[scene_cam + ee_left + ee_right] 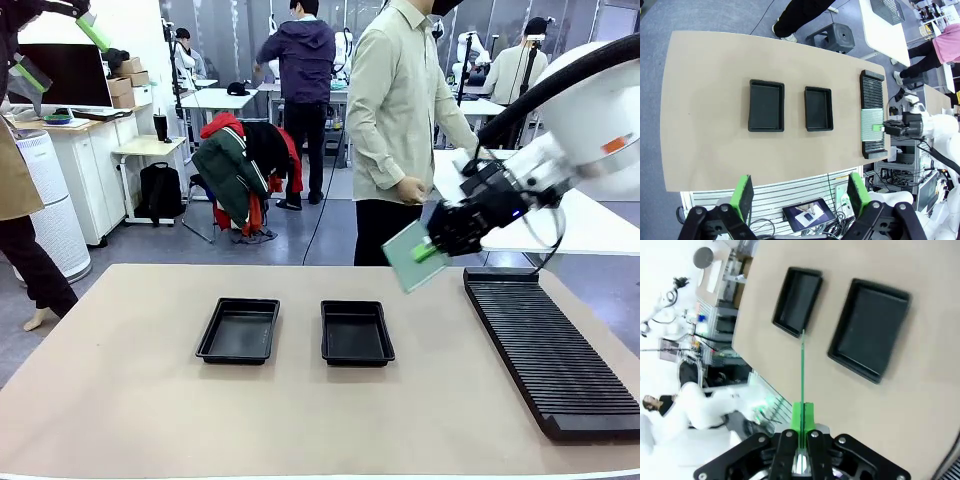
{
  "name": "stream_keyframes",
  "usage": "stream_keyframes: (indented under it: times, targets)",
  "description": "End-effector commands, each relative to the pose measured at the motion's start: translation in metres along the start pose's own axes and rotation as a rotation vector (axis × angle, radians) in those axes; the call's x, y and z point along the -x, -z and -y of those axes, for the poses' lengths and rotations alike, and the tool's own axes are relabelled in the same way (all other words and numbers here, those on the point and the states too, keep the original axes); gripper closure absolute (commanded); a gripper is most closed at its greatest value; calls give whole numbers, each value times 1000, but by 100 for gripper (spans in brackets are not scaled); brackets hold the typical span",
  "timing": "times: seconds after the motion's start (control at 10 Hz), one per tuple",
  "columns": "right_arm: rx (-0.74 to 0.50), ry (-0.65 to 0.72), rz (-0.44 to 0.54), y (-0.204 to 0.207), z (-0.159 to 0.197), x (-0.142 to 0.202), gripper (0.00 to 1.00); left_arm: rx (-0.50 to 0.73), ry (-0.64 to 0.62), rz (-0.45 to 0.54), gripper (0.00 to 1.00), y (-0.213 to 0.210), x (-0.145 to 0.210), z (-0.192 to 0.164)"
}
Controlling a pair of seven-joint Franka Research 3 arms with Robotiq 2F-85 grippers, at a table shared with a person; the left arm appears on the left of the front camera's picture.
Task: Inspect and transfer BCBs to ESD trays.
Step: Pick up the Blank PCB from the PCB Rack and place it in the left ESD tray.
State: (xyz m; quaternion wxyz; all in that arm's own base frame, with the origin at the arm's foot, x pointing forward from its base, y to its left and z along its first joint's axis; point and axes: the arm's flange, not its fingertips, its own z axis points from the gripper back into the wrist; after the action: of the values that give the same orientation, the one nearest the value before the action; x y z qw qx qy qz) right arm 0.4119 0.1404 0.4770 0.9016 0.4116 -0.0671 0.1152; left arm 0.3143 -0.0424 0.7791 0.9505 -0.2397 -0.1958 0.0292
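Holding one BCB [405, 256] in the right gripper [430, 248], green pads [797, 417] pressed tight on one edge of it, board aloft and tilted with its pale face toward the front camera. Hanging clear above the table [130, 400], between the right-hand ESD tray [357, 333] and the long black slotted rack [550, 350], touching neither and nearer the rack's far end. From the right wrist, showing edge-on as a thin green line rising from the pads, with both trays lying beyond it on the tabletop. With the left gripper [60, 52] high at the left side, fingers [743, 196] spread wide and nothing between them, looking down on the whole table. With the left-hand ESD tray [238, 330] and its twin both bare-floored, so by the look of it no board delivered yet. With the person's hand [410, 190] hanging loose at the far side, behind the board, not reaching in. Judged as the stretch between rack and tray: board up in the air and turned as if for a look at its face, set-down not yet begun. Next, probably: swing leftward until over the right-hand tray, roll the wrist to bring the board flat, square its long side to the tray's long side, then lower inside the flared rim before easing the pads apart. Little slack to count on, the board seeming only slightly smaller than the floor; a skewed approach likely to leave a corner perched on the rim
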Motion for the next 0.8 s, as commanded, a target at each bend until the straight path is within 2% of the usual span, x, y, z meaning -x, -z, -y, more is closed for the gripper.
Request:
stream_keyframes:
  times: [0.0,0.2,0.4,0.7]
  targets:
    - [-131,37,72,49,10,-6,97,4,-3,0,0,1,1,-1]
    - [-240,115,131,103,19,-10,97,4,-3,0,0,1,1,-1]
    - [-287,150,133,152,19,-13,97,4,-3,0,0,1,1,-1]
    - [-344,169,181,217,-3,-20,97,4,-3,0,0,1,1,-1]
